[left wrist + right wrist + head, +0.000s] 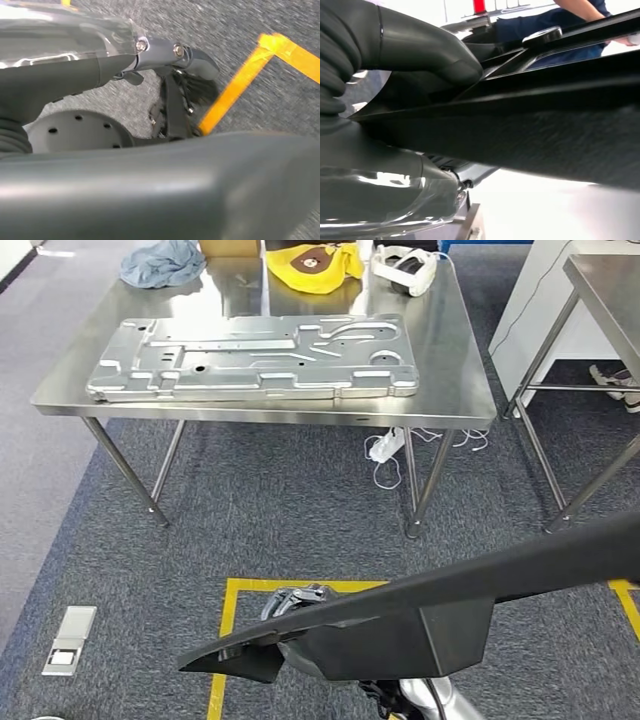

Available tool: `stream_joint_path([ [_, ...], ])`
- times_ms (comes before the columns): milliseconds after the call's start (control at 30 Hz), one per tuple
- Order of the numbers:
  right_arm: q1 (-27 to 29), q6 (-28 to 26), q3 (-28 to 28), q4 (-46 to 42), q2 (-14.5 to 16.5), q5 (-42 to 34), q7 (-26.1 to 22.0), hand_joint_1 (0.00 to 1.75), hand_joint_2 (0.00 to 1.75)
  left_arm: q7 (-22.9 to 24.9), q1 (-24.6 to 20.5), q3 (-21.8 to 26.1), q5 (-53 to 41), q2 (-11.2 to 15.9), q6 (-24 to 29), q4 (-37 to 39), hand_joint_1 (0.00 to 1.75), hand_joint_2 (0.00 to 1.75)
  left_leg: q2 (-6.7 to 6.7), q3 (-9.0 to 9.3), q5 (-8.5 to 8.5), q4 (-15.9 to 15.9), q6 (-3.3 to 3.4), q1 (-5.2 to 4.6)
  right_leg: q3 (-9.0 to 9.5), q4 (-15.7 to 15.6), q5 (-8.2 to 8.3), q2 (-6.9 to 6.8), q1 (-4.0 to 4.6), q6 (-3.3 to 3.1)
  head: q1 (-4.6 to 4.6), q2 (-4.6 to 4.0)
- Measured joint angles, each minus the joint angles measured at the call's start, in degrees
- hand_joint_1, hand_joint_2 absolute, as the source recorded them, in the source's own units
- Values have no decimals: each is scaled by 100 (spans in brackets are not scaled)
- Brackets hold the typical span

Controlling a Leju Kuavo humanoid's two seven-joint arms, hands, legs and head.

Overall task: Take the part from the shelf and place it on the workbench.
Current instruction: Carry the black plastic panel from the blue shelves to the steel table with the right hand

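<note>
part (pixel 423 615): long dark panel, low at 5 o'clock, above the carpet | right hand (pixel 406 80): thumb and fingers clamp the part's edge | left hand (pixel 56 75): beside the part, grip cannot be told | workbench (pixel 453 380): at 12 o'clock, bearing a stamped metal plate (pixel 253 358)

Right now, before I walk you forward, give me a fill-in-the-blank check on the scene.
1. The silver panel lies on the ___.
2. The right hand holds the dark ___.
3. The cloth beside the bear bag is ___.
4. The floor tape is ___.
Missing: workbench; part; blue; yellow.
</note>
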Motion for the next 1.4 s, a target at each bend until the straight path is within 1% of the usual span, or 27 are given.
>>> stream_joint_path([
  [33, -19, -1, 9, 1, 11, -1, -2, 175, 175, -2, -4, -1, 0, -1, -7, 0, 0, 175, 0, -135, -110, 266, -35, 8, 46, -16, -26, -9, -18, -25, -4, 0],
  [100, -49, -1, 33, 11, 24, -5, -2, 175, 175, 0, 3, 1, 1, -1, -13, 0, 0, 175, 0, -606, -349, 1038, -89, 28, 116, -20, -92, -17, -22, -51, -11, 0],
  [133, -52, -1, 43, 23, 27, -10, -2, 175, 175, 2, 15, 1, 2, -1, -11, 0, 0, 175, 0, -836, -384, 1348, -104, 37, 159, -20, -130, -12, -22, -51, -12, 0],
  [167, -52, -1, 53, 37, 27, -17, -1, 175, 175, 5, 29, 2, 4, -1, -9, 0, 0, 175, 0, -984, -299, 1469, -110, 41, 214, -20, -172, -4, -23, -47, -12, 0],
  [200, -55, 0, 60, 50, 27, -27, -1, 175, 175, 7, 42, 2, 7, -1, -7, 0, 0, 175, 0, -1029, -93, 1373, -106, 44, 284, -20, -219, 5, -24, -40, -12, 0],
  [267, -86, 8, 73, 78, 30, -48, 0, 175, 175, 8, 53, 3, 12, -1, -4, 0, 0, 175, -2, -902, 459, 761, -69, 41, 435, -27, -322, 16, -28, -11, -11, 0],
  [300, -116, 16, 77, 97, 32, -59, 1, 175, 175, 7, 55, 5, 14, -1, -3, 0, 0, 175, -4, -825, 646, 495, -39, 26, 481, -30, -362, 21, -22, 13, -12, 0],
  [333, -146, 25, 79, 115, 36, -68, 1, 175, 175, 8, 56, 8, 15, -1, -3, 0, 0, 175, -5, -770, 715, 310, -2, 10, 499, -37, -389, 28, -17, 40, -13, 0],
  [400, -191, 34, 83, 144, 42, -88, 1, 175, 175, 10, 55, 13, 16, -1, -3, 0, 0, 175, -6, -719, 622, 164, 67, -20, 481, -64, -407, 33, -5, 102, -16, 0],
  [500, -232, 37, 86, 162, 47, -105, 1, 175, 175, 10, 61, 13, 13, -1, -2, 0, 0, 175, -4, -583, 522, -2, 135, 18, 489, 17, -503, 11, -1, 187, -13, 0],
  [567, -253, 38, 89, 181, 48, -108, 1, 175, 175, 15, 59, 13, 13, -3, 13, 0, 0, 175, 1, -476, 482, -56, 183, 34, 221, 575, -728, 7, 1, 203, -11, 0],
  [633, -247, 40, 96, 215, 46, -109, 1, 175, 175, 34, 56, 13, 11, -8, 36, 0, 0, 175, 2, -397, 418, -61, 206, 32, -259, 1317, -929, 7, 1, 210, -11, 0],
  [667, -240, 41, 102, 232, 45, -109, 1, 175, 175, 45, 60, 13, 11, -11, 46, 0, 0, 175, 1, -348, 379, -61, 206, 30, -430, 1508, -897, 7, 1, 213, -11, 0],
  [700, -237, 43, 107, 246, 44, -110, 1, 175, 175, 54, 67, 13, 11, -12, 53, 0, 0, 175, -1, -289, 338, -61, 202, 31, -496, 1479, -742, 6, 1, 214, -11, 0],
  [767, -237, 43, 113, 262, 44, -111, 1, 175, 175, 61, 73, 13, 11, -12, 60, 0, 0, 175, -4, -143, 238, -62, 176, 35, -356, 887, -208, 2, 2, 198, -11, 0],
  [800, -240, 44, 115, 270, 45, -111, 1, 175, 175, 62, 67, 13, 11, -12, 58, 0, 0, 175, -7, -85, 187, -58, 148, 28, -252, 571, -8, -2, 13, 188, -10, 0],
  [833, -246, 45, 118, 278, 46, -112, 1, 175, 175, 62, 60, 13, 11, -12, 56, 0, 0, 175, -7, -51, 147, -58, 117, 22, -155, 316, 71, -5, 23, 167, -7, 0],
  [967, -261, 50, 120, 292, 56, -130, 1, 175, 175, 62, 27, 13, 11, -16, 46, 0, 0, 175, 2, -9, 86, -103, 16, 18, -51, 98, -44, 14, 31, 60, -9, 0],
  [1033, -276, 54, 120, 292, 70, -136, 1, 175, 175, 62, 13, 13, 11, -17, 45, 0, 0, 175, 2, -116, -45, 152, -40, 21, 18, 56, -78, 0, -3, 1, -10, 0],
  [1067, -284, 56, 120, 293, 77, -136, 1, 175, 175, 62, 12, 13, 9, -18, 44, 0, 0, 175, 2, -282, -164, 455, -65, 26, 54, 46, -102, -10, -11, -23, -11, 0],
  [1133, -296, 60, 120, 303, 85, -137, 2, 175, 175, 63, 24, 13, 3, -19, 43, 0, 0, 175, 2, -764, -384, 1218, -96, 34, 119, 43, -165, -16, -10, -52, -12, 0],
  [1167, -295, 61, 120, 313, 86, -137, 3, 175, 175, 64, 35, 12, -6, -19, 43, 0, 0, 175, 2, -964, -374, 1459, -99, 34, 164, 43, -202, -10, -8, -56, -12, 0],
  [1200, -294, 61, 120, 323, 86, -138, 4, 175, 175, 65, 46, 12, -22, -19, 43, 0, 0, 175, 1, -1071, -239, 1495, -91, 32, 222, 43, -244, 0, -7, -57, -12, 0],
  [1233, -294, 61, 120, 330, 86, -138, 5, 175, 175, 66, 54, 10, -42, -19, 43, 0, 0, 175, 1, -1071, 5, 1304, -69, 28, 293, 42, -292, 11, -5, -53, -12, 0],
  [1300, -293, 60, 120, 338, 86, -139, 4, 175, 175, 66, 59, 7, -81, -15, 43, 0, 0, 175, -4, -903, 515, 658, 20, -7, 430, 29, -393, 22, -5, -30, -10, 0],
  [1333, -289, 60, 120, 339, 85, -141, 4, 175, 175, 67, 58, 6, -88, -12, 43, 0, 0, 175, -5, -820, 643, 414, 76, -37, 471, 16, -430, 29, -10, -4, -9, 0],
  [1400, -272, 58, 120, 339, 83, -147, 4, 175, 175, 73, 53, 2, -92, -7, 51, 0, 0, 175, -4, -727, 602, 204, 177, -92, 497, -14, -442, 35, -22, 73, -8, 0],
])
